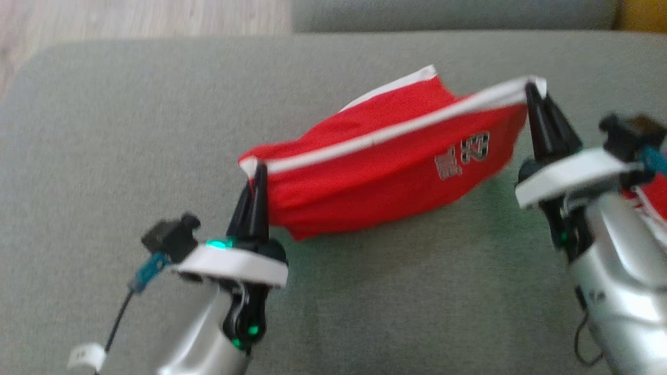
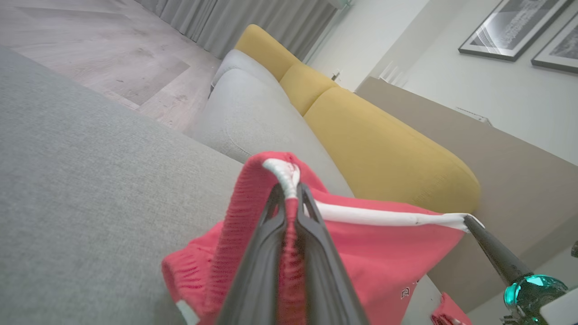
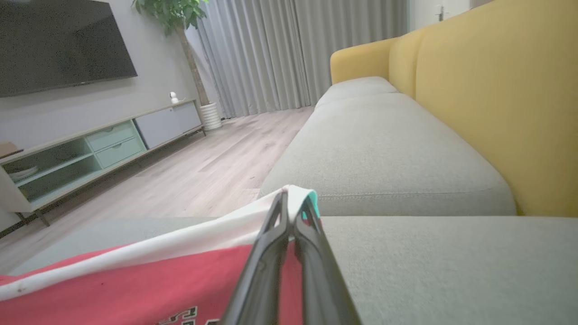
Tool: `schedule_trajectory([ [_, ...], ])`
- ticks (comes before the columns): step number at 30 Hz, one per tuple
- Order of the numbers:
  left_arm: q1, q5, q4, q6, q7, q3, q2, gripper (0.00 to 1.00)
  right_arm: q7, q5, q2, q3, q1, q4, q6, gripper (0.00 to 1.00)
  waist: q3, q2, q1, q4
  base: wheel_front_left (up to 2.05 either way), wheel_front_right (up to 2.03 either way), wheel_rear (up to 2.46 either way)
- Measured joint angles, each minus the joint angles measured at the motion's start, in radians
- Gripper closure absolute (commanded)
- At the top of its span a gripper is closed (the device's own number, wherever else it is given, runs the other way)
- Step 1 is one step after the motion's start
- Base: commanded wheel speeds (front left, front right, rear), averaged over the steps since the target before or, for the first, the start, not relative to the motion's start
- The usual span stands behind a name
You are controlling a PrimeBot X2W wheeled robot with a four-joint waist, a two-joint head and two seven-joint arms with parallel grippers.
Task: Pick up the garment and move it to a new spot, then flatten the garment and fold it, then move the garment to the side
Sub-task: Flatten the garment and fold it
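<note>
The garment is red with a white band along its top edge and a grey printed number. It hangs stretched between my two grippers above the grey sofa cushion, its lower part sagging onto the cushion. My left gripper is shut on the garment's left corner, the white band bunched between its tips. At the right corner my right gripper is shut on the white band. In the left wrist view the right gripper's finger pinches the far end of the garment.
The grey cushion stretches wide on all sides of the garment. A second grey seat cushion lies beyond a seam, with yellow back cushions along one side. Wooden floor, a TV cabinet and curtains lie past the sofa's edge.
</note>
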Motion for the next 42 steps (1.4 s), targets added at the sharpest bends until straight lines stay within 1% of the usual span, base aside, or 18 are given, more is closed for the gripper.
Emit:
schedule_trajectory([
  [6,-0.148,-0.074,0.060,0.000,0.000,-0.031,-0.004,1.00,0.027,-0.034,-0.008,0.033,-0.212,0.158,0.000,1.00,0.112,0.0000,0.0001,0.048,0.00,0.00,0.00],
  [8,-0.193,-0.065,0.076,0.000,0.000,-0.045,-0.005,1.00,0.028,-0.050,-0.010,0.042,-0.272,0.211,0.000,1.00,0.149,0.0000,0.0001,0.064,0.00,0.00,0.00],
  [11,-0.243,-0.094,0.099,0.000,0.000,-0.054,-0.009,1.00,0.020,-0.069,-0.010,0.053,-0.342,0.281,0.000,1.00,0.197,0.0000,0.0001,0.085,0.00,0.00,0.00],
  [12,-0.254,-0.098,0.108,0.000,0.000,-0.059,-0.009,1.00,0.018,-0.075,-0.008,0.055,-0.361,0.306,0.000,0.70,0.212,0.0000,0.0001,0.091,0.00,0.00,0.00],
  [13,-0.265,-0.098,0.122,0.000,0.000,-0.065,-0.009,0.75,0.015,-0.075,-0.005,0.054,-0.379,0.332,0.000,0.03,0.225,0.0000,0.0000,0.097,0.00,0.00,0.00],
  [14,-0.272,-0.100,0.130,0.000,0.000,-0.064,-0.010,0.27,0.010,-0.075,-0.002,0.054,-0.394,0.357,0.000,0.00,0.236,0.0000,0.0001,0.101,0.00,0.00,0.00],
  [15,-0.276,-0.100,0.139,0.000,0.000,-0.065,-0.011,0.00,0.007,-0.075,0.000,0.053,-0.406,0.381,0.000,0.00,0.246,-0.0001,0.0001,0.106,0.00,0.00,0.00],
  [19,-0.279,-0.101,0.171,0.000,0.000,-0.060,-0.012,0.00,-0.040,-0.076,0.000,0.061,-0.418,0.429,0.000,0.00,0.263,-0.0001,-0.0001,0.120,0.00,0.00,0.00],
  [22,-0.267,-0.095,0.189,0.000,0.000,-0.052,-0.012,0.00,-0.051,-0.076,-0.001,0.083,-0.415,0.461,0.000,0.00,0.250,0.0000,-0.0003,0.121,0.00,0.00,0.00],
  [27,-0.176,-0.055,0.189,0.000,0.000,-0.002,-0.015,0.00,-0.053,-0.064,-0.019,0.116,-0.393,0.516,0.000,0.00,0.216,0.0000,-0.0004,0.122,0.00,0.00,0.00],
  [28,-0.158,-0.042,0.189,0.000,0.000,0.006,-0.014,0.00,-0.044,-0.064,-0.026,0.132,-0.384,0.528,0.000,0.00,0.210,0.0000,-0.0005,0.123,0.00,0.00,0.00],
  [32,-0.110,0.026,0.182,0.010,0.000,0.035,-0.014,0.00,0.068,-0.045,-0.031,0.184,-0.339,0.593,0.000,0.00,0.187,0.0000,-0.0004,0.131,0.00,0.00,0.00],
  [35,-0.085,0.069,0.164,0.024,0.000,0.039,-0.014,0.00,0.129,-0.004,-0.031,0.206,-0.331,0.596,0.000,0.00,0.168,0.0000,-0.0005,0.140,0.00,0.00,0.00],
  [36,-0.076,0.079,0.159,0.031,0.000,0.041,-0.014,0.00,0.147,0.012,-0.031,0.212,-0.330,0.596,0.000,0.34,0.162,0.0000,-0.0005,0.143,0.00,0.00,0.00],
  [37,-0.069,0.100,0.157,0.037,0.000,0.041,-0.013,0.00,0.156,0.025,-0.031,0.221,-0.328,0.594,0.000,1.00,0.155,0.0000,-0.0005,0.145,0.00,0.00,0.00],
  [39,-0.052,0.128,0.151,0.046,0.000,0.046,-0.013,0.00,0.157,0.050,-0.030,0.231,-0.317,0.592,0.000,1.00,0.139,0.0000,-0.0004,0.149,0.00,0.00,0.00],
  [42,-0.018,0.163,0.138,0.054,0.000,0.076,-0.013,0.00,0.105,0.091,-0.027,0.217,-0.269,0.595,0.000,1.00,0.108,0.0000,-0.0003,0.150,0.00,0.00,0.00],
])
